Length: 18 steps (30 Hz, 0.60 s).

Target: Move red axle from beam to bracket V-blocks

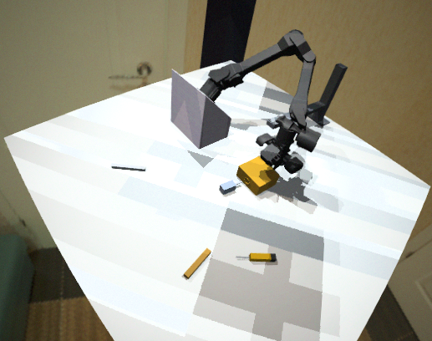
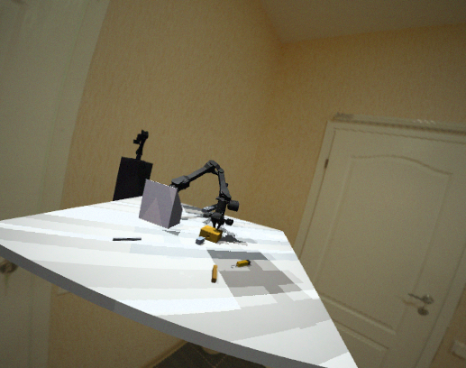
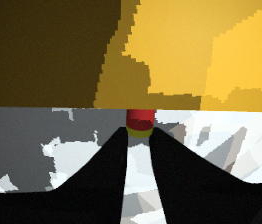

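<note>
The yellow block [image 1: 257, 173] [image 2: 210, 233] [image 3: 177, 55], which looks like the beam, rests on the table. The red axle [image 3: 140, 118] sticks a short way out of its side and has a yellow end. My gripper [image 3: 138, 133] [image 1: 276, 168] [image 2: 217, 227] is shut on that protruding end, close beside the block. The rest of the axle is hidden inside the block. A dark upright post on a flat base [image 1: 335, 89] stands behind the arm; I cannot tell whether it is the bracket, and no V-blocks can be made out.
A grey-purple wedge-shaped panel [image 1: 186, 113] [image 2: 159, 203] stands near the arm's base. A small blue-grey block [image 1: 227, 187] [image 2: 200, 241] lies by the yellow block. Farther off lie a thin dark rod [image 1: 129, 168] [image 2: 127, 239], an orange bar [image 1: 197, 263] [image 2: 214, 273] and a yellow-handled tool [image 1: 261, 257] [image 2: 243, 262].
</note>
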Available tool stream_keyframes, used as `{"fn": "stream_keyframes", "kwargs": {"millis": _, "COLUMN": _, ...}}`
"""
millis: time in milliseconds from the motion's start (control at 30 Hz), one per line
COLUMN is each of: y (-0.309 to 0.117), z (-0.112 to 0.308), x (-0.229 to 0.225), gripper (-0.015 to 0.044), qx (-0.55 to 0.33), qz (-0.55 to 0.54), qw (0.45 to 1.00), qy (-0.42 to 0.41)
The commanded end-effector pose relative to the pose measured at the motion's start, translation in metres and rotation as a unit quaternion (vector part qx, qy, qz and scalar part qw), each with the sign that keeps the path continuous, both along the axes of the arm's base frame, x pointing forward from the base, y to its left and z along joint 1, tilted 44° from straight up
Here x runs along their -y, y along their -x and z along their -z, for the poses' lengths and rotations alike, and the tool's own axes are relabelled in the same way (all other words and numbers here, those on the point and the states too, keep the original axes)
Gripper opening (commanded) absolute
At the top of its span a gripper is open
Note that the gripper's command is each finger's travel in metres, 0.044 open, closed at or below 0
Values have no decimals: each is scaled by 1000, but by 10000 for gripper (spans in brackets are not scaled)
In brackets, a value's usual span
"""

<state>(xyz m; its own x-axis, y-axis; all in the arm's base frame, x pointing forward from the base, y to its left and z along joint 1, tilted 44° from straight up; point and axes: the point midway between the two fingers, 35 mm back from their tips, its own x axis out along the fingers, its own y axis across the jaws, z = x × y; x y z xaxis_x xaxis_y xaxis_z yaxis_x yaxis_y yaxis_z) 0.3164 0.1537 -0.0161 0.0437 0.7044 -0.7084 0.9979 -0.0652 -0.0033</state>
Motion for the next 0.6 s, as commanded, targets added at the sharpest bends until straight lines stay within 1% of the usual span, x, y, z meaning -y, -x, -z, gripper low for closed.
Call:
{"fn": "stream_keyframes", "kwargs": {"millis": 0, "y": -1, "z": -4, "x": -4, "gripper": 0, "qx": 0, "qz": 0, "qw": 1000, "qy": 1}}
{"fn": "stream_keyframes", "kwargs": {"millis": 567, "y": -5, "z": -22, "x": -23, "gripper": 0, "qx": -1, "qz": 0, "qw": 1000, "qy": 3}}
